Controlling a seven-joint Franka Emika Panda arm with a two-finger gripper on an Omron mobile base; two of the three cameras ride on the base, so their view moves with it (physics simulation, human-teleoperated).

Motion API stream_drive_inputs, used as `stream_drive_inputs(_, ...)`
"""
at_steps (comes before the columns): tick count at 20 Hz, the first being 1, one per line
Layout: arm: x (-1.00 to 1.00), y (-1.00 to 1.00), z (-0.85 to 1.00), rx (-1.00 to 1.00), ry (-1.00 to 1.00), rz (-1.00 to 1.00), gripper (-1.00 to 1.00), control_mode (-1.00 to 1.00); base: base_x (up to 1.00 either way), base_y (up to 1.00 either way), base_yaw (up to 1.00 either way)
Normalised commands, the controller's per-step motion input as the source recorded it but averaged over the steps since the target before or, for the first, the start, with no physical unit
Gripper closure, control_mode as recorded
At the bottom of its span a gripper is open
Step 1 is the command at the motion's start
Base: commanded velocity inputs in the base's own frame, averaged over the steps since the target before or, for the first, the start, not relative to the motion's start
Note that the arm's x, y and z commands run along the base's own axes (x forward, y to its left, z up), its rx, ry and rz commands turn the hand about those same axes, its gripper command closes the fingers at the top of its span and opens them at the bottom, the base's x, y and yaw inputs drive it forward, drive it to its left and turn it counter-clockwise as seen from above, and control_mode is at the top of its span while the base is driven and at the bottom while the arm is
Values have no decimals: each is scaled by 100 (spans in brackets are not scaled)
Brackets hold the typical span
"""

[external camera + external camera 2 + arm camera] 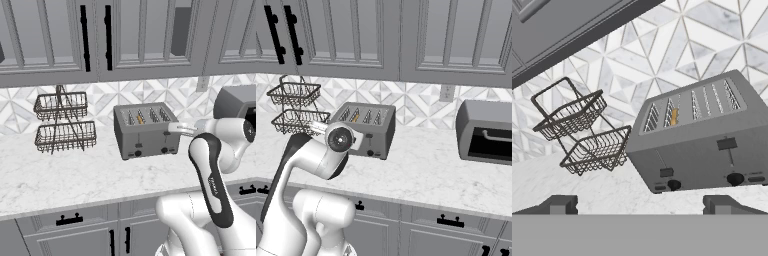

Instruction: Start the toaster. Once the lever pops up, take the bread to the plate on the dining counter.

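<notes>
Hand view, boxy brushed-metal toaster point(702, 135), thin orange bread point(673, 116) slotted, fingers point(639, 205) wide.

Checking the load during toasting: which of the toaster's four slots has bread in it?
The second slot from the wire-basket end of the boxy grey metal toaster; the thin orange-brown bread slice sits in it. The other slots look empty.

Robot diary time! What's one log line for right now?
stage: waiting | gripper: open, empty, apart from toaster | bread: in second slot from the basket side | levers: one low, one high | counter: marble
</notes>
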Motion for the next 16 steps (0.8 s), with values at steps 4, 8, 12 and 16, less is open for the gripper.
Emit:
stream_drive_inputs(4, 0, 0, 0, 0, 0, 0, -100, -100, 0, 0, 0)
stream_drive_inputs(8, 0, 0, 0, 0, 0, 0, -100, -100, 0, 0, 0)
stream_drive_inputs(12, 0, 0, 0, 0, 0, 0, -100, -100, 0, 0, 0)
stream_drive_inputs(16, 0, 0, 0, 0, 0, 0, -100, -100, 0, 0, 0)
